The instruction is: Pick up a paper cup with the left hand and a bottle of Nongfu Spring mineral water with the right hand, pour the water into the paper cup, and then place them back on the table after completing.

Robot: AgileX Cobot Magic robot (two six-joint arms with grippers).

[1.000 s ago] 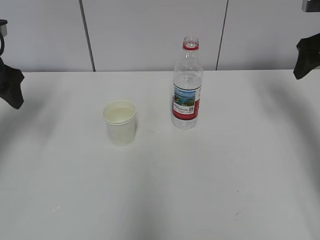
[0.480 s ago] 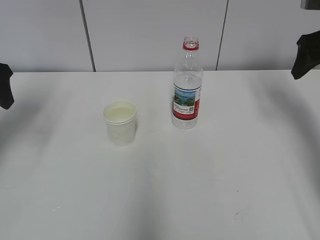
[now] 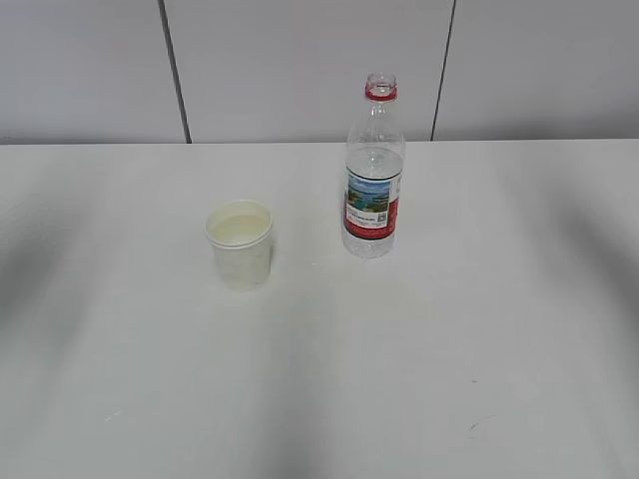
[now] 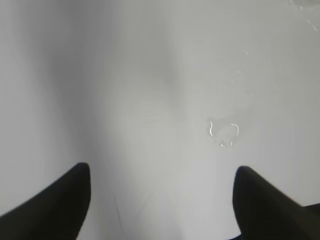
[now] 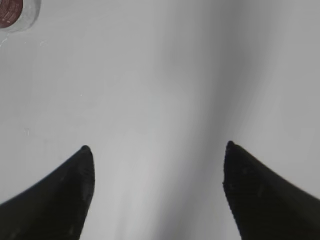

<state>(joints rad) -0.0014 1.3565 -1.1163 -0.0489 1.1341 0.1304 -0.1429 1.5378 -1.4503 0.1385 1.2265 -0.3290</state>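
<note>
A white paper cup point(image 3: 240, 242) stands upright on the white table point(image 3: 419, 359), with pale liquid in it. An uncapped clear bottle point(image 3: 373, 170) with a red neck ring and a red-and-blue label stands to its right, holding clear water up to its shoulder. Neither arm shows in the exterior view. In the left wrist view my left gripper point(image 4: 161, 172) is open and empty over bare table. In the right wrist view my right gripper point(image 5: 157, 149) is open and empty over bare table; the bottle's base point(image 5: 14, 12) shows at the top left corner.
A grey panelled wall point(image 3: 300, 60) runs behind the table's far edge. A faint ring of droplets point(image 4: 223, 132) lies on the table in the left wrist view.
Both arms have drawn back out of the exterior view, the left off the left edge and the right off the right edge. Cup and bottle have not moved.
</note>
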